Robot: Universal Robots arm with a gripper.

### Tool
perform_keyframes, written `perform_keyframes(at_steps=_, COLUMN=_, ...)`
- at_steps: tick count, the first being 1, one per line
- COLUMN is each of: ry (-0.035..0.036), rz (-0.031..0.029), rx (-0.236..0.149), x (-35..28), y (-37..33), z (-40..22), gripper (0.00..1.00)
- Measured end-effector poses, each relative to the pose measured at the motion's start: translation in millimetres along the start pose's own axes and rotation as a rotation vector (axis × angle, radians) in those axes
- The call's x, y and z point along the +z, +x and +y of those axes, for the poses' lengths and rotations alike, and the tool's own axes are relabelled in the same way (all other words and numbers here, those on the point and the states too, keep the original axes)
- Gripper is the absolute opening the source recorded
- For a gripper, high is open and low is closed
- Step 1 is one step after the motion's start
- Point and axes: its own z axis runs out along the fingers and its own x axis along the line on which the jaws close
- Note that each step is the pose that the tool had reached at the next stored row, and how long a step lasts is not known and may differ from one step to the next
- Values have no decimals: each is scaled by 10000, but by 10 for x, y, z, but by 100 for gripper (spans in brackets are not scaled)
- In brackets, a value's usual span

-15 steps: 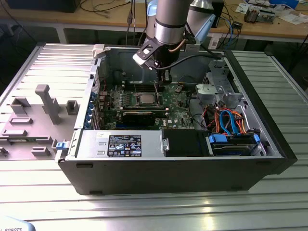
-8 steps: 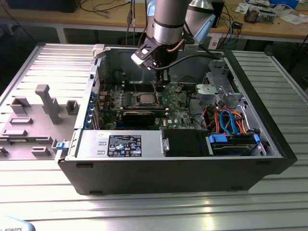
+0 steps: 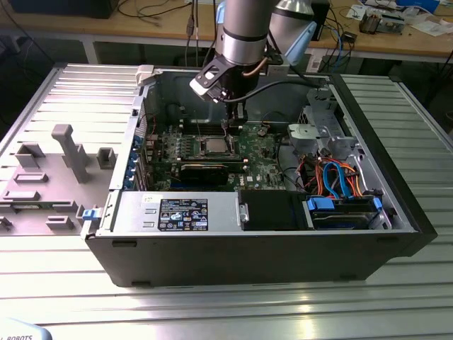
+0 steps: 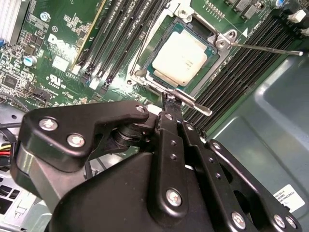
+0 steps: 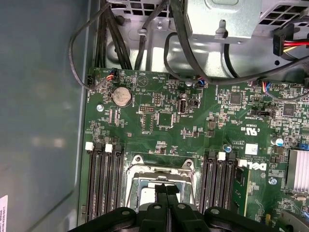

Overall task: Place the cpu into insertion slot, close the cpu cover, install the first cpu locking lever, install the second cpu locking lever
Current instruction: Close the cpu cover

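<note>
The cpu (image 4: 181, 57), a square chip with a silvery top, lies in the insertion slot (image 4: 153, 48) on the green board. The cpu cover (image 4: 218, 39), a silvery frame, lies flat around it. One thin locking lever (image 4: 265, 48) juts out free over the memory slots. A second lever (image 4: 193, 103) runs along the socket's edge, right under my gripper (image 4: 169, 98), which is shut with its fingertips at or just above that rod. In the first wrist view the gripper (image 5: 161, 186) hangs over the cpu (image 5: 145, 194). In the exterior view the gripper (image 3: 228, 122) is just behind the cpu (image 3: 212, 146).
Black memory slots (image 5: 101, 179) flank the socket on both sides. A memory module stands in front of it. Cables (image 5: 193, 53) and a drive cage (image 3: 340, 184) fill the exterior view's right. The case wall (image 4: 260, 125) is close by.
</note>
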Motion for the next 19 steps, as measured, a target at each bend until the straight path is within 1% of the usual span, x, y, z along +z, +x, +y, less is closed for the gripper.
perform_keyframes(at_steps=7, ry=0, rz=0, rx=0, x=3, y=2, z=-35, gripper=11)
perform_keyframes(at_steps=19, ry=0, rz=-1, rx=-1, x=37, y=7, z=-95, gripper=11)
